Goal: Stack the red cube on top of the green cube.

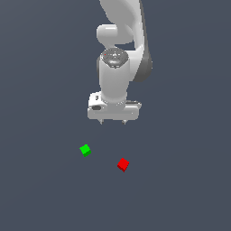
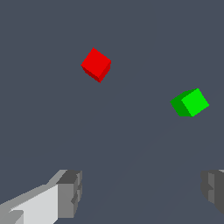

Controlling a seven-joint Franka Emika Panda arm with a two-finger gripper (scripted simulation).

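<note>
A: What is the gripper (image 1: 113, 122) doing?

B: It is hanging above the flat, matte grey floor (image 1: 40, 180), its ribbed grey fingers (image 2: 70, 192) spread wide and gripping nothing.

A: And where are the cubes lying?

B: The green cube (image 1: 85, 150), plain and sharp-edged, is sitting on the floor. The red cube (image 1: 123, 164), equally plain, is resting near the green cube, toward the exterior view's right, not touching it.

Bare floor lies all round the red cube (image 1: 123, 164) and green cube (image 1: 85, 150), which sit apart; nothing crowds either.
</note>
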